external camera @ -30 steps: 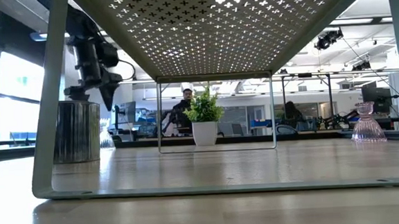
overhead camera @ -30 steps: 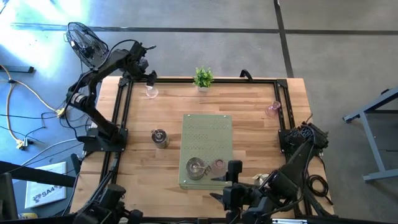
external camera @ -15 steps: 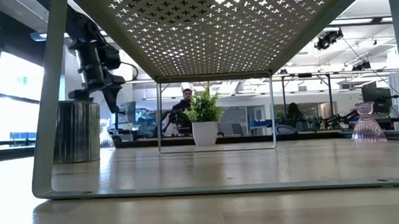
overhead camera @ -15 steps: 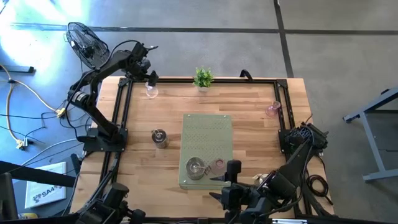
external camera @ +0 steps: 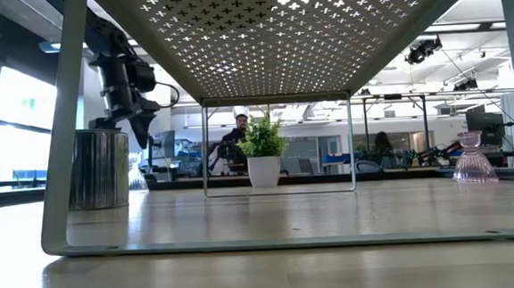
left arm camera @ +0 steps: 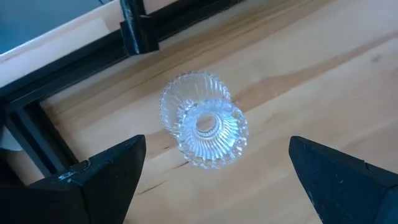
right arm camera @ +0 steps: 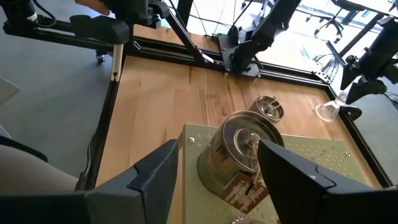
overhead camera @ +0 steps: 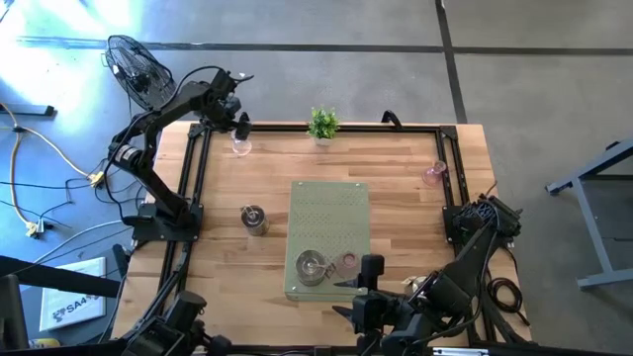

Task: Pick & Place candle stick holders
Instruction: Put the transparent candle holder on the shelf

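left gripper (left arm camera: pixel 211 168) | jaws spread wide | clear glass holder (left arm camera: pixel 204 121) between, untouched

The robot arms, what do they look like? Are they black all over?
Mostly, yes. Both arms are dark, jointed bars with black cables running along them. The left gripper ends in two flat, wedge-shaped black fingers with a matte finish. The right gripper has the same kind of broad dark fingers. No coloured stripes or lettering show on them.

Left end effector (left arm camera: pixel 211 165) spread wide, right end effector (right arm camera: pixel 217 165) parted
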Robot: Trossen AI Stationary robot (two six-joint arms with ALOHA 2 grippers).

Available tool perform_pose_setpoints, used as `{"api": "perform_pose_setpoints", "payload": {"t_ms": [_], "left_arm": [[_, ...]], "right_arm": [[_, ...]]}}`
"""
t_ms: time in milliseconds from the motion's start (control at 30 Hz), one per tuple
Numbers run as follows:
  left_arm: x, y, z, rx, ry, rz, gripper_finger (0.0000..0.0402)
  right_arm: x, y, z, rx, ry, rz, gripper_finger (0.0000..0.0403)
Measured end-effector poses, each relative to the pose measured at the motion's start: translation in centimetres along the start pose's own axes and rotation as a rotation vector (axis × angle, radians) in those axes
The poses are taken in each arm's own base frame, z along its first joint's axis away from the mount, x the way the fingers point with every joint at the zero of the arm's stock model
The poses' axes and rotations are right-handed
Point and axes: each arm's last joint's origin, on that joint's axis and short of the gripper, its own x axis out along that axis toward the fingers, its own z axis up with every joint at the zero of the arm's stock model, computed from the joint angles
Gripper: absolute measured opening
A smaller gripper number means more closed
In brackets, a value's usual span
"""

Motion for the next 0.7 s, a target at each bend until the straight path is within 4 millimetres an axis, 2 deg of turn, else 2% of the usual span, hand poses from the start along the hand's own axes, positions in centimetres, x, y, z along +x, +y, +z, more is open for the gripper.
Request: {"api": "perform_pose_setpoints", "payload": {"t_ms": [167,700], "left_arm": [[0.0,-0.16,-0.08,0.039,0.007,-0.052,0.039],[0.08,-0.63,-0.29,0.064,0.032,0.012,0.039]], "right_arm": [[-0.02,-0.01,0.01,0.0,0.0,0.0,0.0216],[-0.02,0.0,0.0,0.029,0.0,0.0,0.0216]]}}
